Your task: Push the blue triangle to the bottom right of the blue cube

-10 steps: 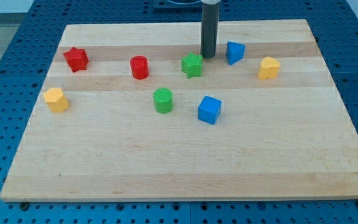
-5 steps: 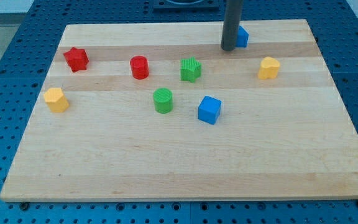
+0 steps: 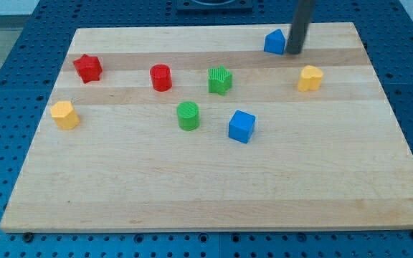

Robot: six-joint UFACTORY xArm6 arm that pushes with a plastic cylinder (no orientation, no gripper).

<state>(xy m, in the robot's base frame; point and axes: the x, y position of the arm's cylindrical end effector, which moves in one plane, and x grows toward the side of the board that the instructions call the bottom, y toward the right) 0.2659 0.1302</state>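
The blue triangle lies near the board's top edge, right of centre. The blue cube sits near the middle of the board, below and a little left of the triangle. My tip is down on the board just right of the blue triangle, close beside it; I cannot tell if they touch. The rod rises out of the view's top.
A green star-like block and a green cylinder lie left of the blue cube. A red cylinder and a red star are at upper left. A yellow block is at left, another yellow block at right.
My tip moved right along the top of the board, from the triangle's left to its right. The blue triangle shifted up toward the top edge.
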